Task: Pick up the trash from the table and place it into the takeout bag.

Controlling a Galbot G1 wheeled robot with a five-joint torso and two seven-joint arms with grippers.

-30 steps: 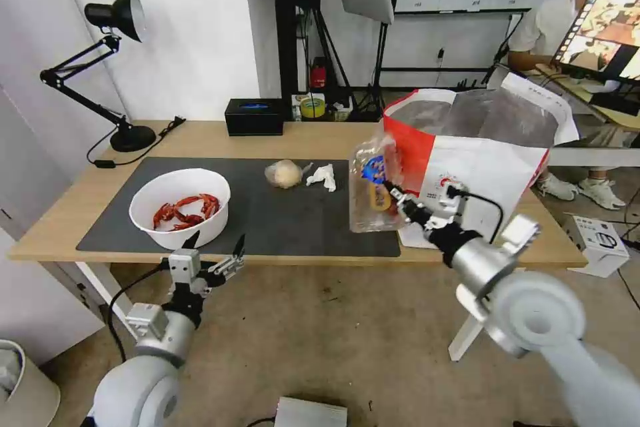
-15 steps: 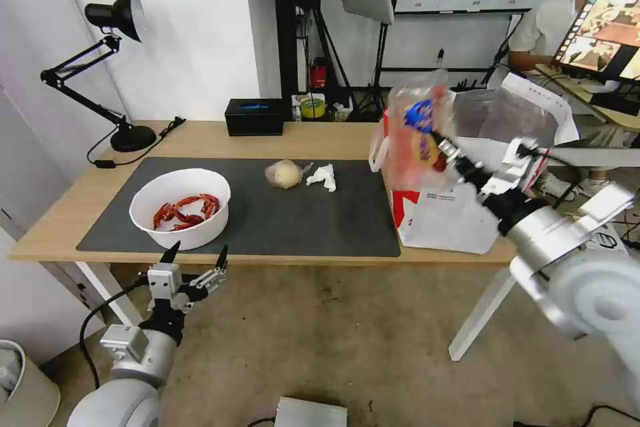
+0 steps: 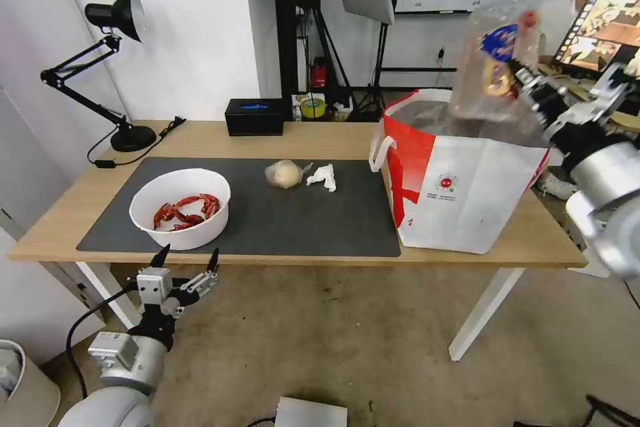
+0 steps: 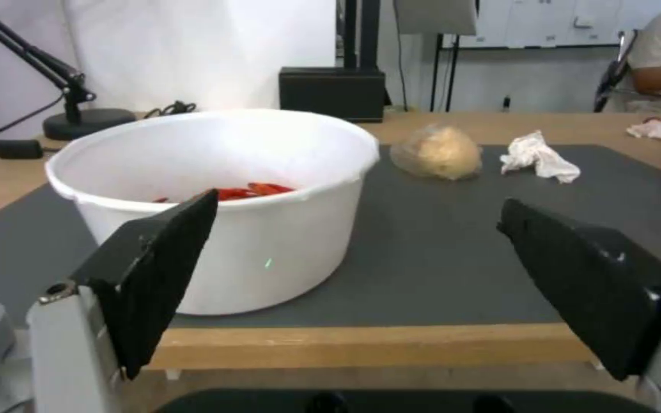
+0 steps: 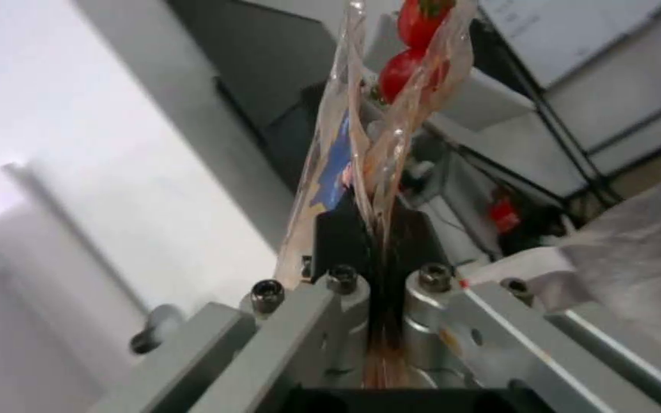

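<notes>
Right hand (image 3: 517, 73) raised high over the open mouth of the takeout bag (image 3: 467, 193), clamped on the right side of the clear clamshell tray (image 3: 493, 60); tray held upright and slightly tilted in the air, above the foil-lined opening and not touching it. In the right wrist view, hand (image 5: 376, 229) pressed tight with the tray's thin plastic edge (image 5: 361, 143) pinched between the black pads, red cherry tomatoes (image 5: 403, 69) gathered at the far end of the tray and a blue label on one face. Takeout bag standing at the right end of the bench (image 3: 213, 140), just beside the right edge of the dark grey mat (image 3: 280, 213), one white loop handle hanging on its left side. On the mat: white bowl (image 3: 180, 207) of red crayfish shells at the left, close to the near edge; pale plastic-wrapped lump (image 3: 285, 173) and crumpled white tissue (image 3: 323, 177) near each other around the middle, both well apart from the bowl. Left hand (image 3: 185, 265) spread open, holding nothing, hanging below and in front of the bench's near edge, just under the bowl. Seen from the left wrist, black fingers (image 4: 155, 275) wide apart, with the bowl (image 4: 216, 189) straight ahead and the lump (image 4: 436, 152) and tissue (image 4: 537, 158) farther back.
</notes>
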